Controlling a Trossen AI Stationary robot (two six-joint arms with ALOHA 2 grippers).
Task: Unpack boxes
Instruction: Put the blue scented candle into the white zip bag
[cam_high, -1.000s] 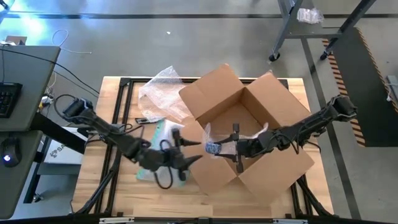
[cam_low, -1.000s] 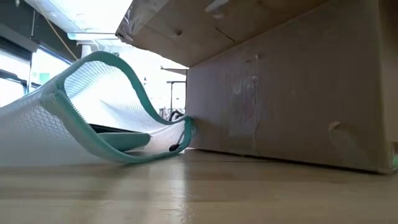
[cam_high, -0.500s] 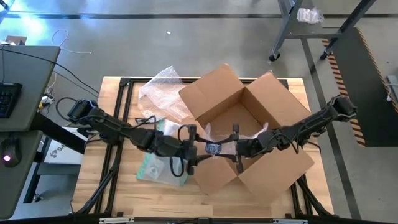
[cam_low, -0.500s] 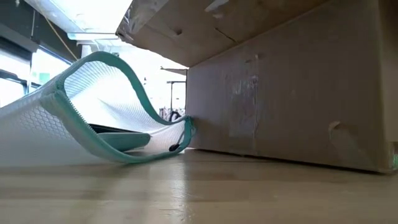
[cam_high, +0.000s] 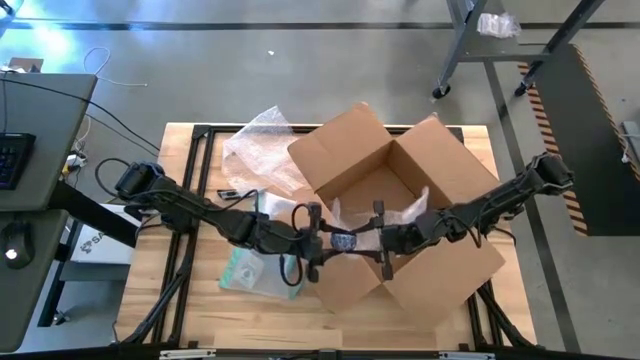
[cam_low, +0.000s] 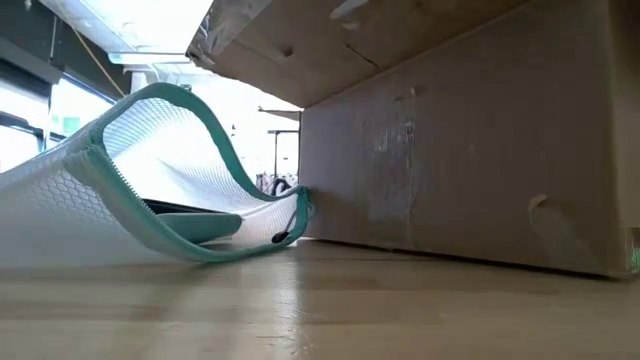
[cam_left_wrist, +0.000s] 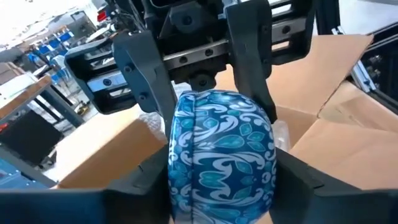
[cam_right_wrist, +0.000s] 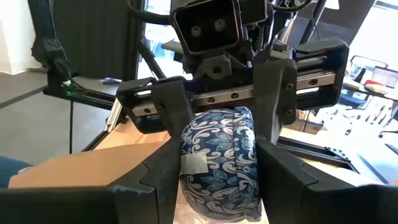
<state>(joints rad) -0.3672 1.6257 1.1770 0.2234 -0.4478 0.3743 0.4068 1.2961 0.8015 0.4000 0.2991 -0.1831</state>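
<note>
- The wooden tabletop fills the middle of the overhead frame; no writing on it can be read.
- The box, plain brown cardboard with its flaps spread open, sits right of centre in the overhead frame; in the low view its side fills the right half, with clear tape on it and no readable print.
- A crumpled sheet of bubble wrap lies just beside the box's upper-left flap.
- A clear pouch with a teal edge lies lower left of the box, partly under the left arm.
- A blue bundle with a white leaf pattern hangs at the box's left edge, with a small blank grey tag on it.
- The left end effector closes on the blue bundle from the left.
- The right end effector grips it from the right.
</note>
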